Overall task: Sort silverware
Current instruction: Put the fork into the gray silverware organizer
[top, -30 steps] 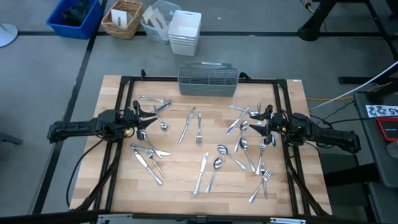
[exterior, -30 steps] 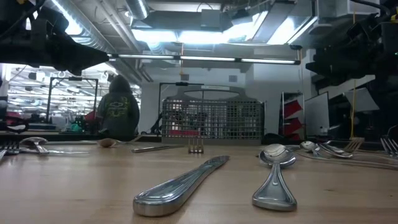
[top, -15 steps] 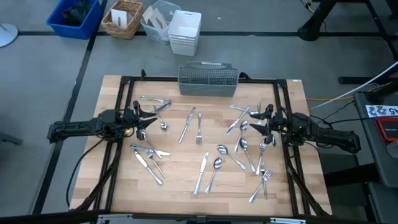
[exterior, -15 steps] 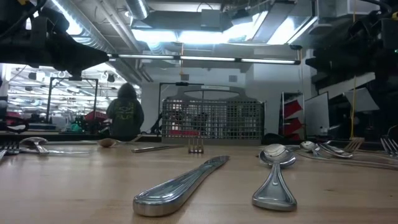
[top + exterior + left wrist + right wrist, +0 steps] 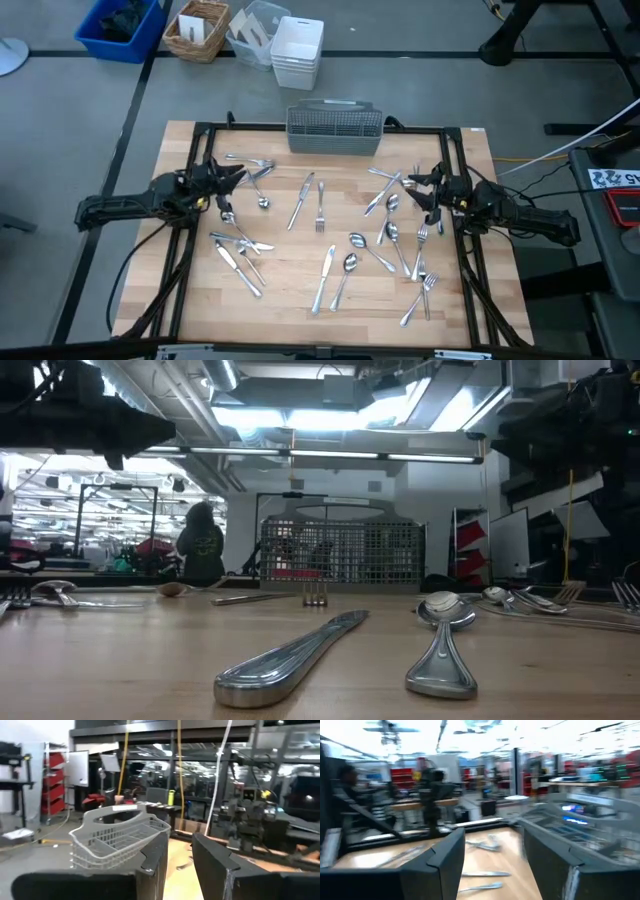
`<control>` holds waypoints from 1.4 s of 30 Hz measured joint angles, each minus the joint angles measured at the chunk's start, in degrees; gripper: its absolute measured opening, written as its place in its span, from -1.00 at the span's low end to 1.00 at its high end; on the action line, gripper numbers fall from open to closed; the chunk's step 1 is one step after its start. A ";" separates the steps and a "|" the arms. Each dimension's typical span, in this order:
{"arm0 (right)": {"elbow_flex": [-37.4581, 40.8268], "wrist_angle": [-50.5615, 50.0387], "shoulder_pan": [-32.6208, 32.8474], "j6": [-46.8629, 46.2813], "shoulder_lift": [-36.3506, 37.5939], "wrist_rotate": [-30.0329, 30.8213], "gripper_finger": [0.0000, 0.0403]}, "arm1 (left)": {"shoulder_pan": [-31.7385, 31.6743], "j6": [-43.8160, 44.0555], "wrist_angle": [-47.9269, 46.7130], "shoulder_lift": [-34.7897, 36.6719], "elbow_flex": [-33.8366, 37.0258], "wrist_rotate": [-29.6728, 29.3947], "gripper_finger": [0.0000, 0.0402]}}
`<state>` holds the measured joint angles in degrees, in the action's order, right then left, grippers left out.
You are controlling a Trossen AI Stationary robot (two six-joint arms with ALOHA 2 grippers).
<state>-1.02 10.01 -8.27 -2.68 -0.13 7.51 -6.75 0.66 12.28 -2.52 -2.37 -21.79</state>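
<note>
- Silverware lies loose over the wooden tabletop, in three rough groups: by the left arm, in the middle, by the right arm; none of it looks sorted yet
- Mesh caddy stands at the far edge, midway between the arms, so presumably either arm can drop pieces into it; I cannot see whether anything is in it
- Left hand sits over the left cluster, near a spoon; fingers part-way apart with bare gap between, holding nothing
- Right hand is over the right cluster, fingers half open and empty; forks and spoons lie just beside it
- Judgement: both hands look poised above the pieces, each arm covering its own side, with no pick-up made
- A person stands in the room beyond, well away from the arms
</note>
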 joint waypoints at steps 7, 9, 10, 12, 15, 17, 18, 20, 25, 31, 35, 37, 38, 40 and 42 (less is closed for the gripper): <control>-4.14 -1.64 0.00 0.52 -2.69 4.57 0.02 | -5.18 2.47 -3.43 -11.52 -7.79 -0.02 -0.59; -5.13 -1.70 0.00 1.63 -3.85 4.56 0.02 | -7.05 2.55 -6.49 -16.20 -11.55 0.01 -0.59; -5.57 -1.58 0.00 2.08 -4.40 4.60 0.02 | -8.09 2.57 -8.22 -18.54 -13.57 0.02 -0.59; -6.51 -2.31 0.00 3.01 -5.72 5.39 0.02 | -10.43 2.60 -12.24 -23.30 -17.83 0.04 -0.59; -8.12 -5.70 0.00 3.15 -7.96 7.86 0.02 | -14.29 2.70 -19.40 -30.39 -24.01 0.06 -0.59; -9.59 -8.40 0.00 3.11 -9.59 9.95 0.02 | -17.00 2.74 -23.50 -34.84 -27.75 0.22 -0.59; -10.45 -9.83 0.00 2.93 -10.52 10.92 0.02 | -18.51 3.07 -25.59 -36.88 -29.53 0.48 -0.59; -12.13 -12.51 0.00 2.70 -12.42 12.43 0.02 | -21.66 3.70 -29.83 -41.05 -32.91 1.66 -0.59; -16.18 -15.06 -0.01 2.68 -17.15 13.38 0.02 | -29.79 2.73 -38.71 -50.69 -38.85 8.85 -0.59; -19.73 -17.18 0.00 3.13 -21.49 13.33 0.02 | -37.87 -5.33 -40.83 -61.63 -41.02 19.05 -0.59; -20.94 -18.86 0.00 3.17 -23.44 13.33 0.02 | -40.88 -11.76 -40.88 -68.38 -41.24 20.87 -0.59; -21.07 -19.20 -0.01 3.17 -24.03 13.30 0.02 | -41.61 -15.14 -40.88 -71.19 -41.24 20.99 -0.59; -21.07 -19.22 -0.02 3.17 -24.22 13.31 0.02 | -41.86 -16.60 -40.86 -72.56 -41.24 20.98 -0.59; -21.07 -19.24 0.00 3.17 -24.56 13.29 0.02 | -42.07 -19.85 -40.86 -75.06 -41.24 21.02 -0.59; -21.07 -19.24 -0.02 3.17 -24.95 12.85 0.02 | -42.07 -22.60 -40.83 -77.16 -41.24 21.02 -0.59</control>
<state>-22.09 -9.23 -8.29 0.49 -25.08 20.36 -48.82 -21.94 -28.55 -79.68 -43.62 -0.77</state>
